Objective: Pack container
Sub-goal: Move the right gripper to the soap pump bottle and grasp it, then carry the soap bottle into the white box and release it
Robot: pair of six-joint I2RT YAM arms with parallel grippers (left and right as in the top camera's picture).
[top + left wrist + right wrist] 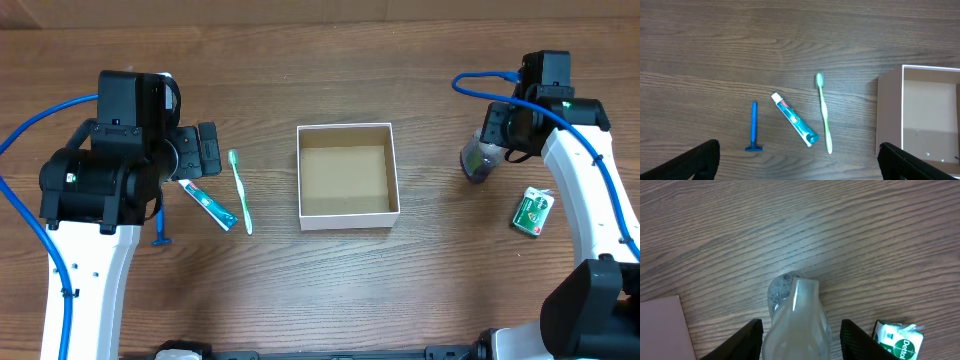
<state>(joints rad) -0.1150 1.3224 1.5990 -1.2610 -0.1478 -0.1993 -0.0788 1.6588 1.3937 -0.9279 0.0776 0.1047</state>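
Observation:
The container (347, 218) is a square white box with a brown inside, empty, at the table's middle; its left wall shows in the left wrist view (888, 115). My left gripper (800, 167) is open and empty, above a green toothbrush (824, 112), a toothpaste tube (795, 120) and a blue razor (754, 127) lying left of the box. My right gripper (801, 340) is open with a finger on each side of a clear bottle (797, 312); a gap shows at the right finger. The bottle (478, 160) is right of the box.
A green and white soap packet (532, 212) lies on the wood right of the bottle, close to my right finger (897, 341). The box's corner shows at the lower left of the right wrist view (660, 330). Blue cables trail from both arms.

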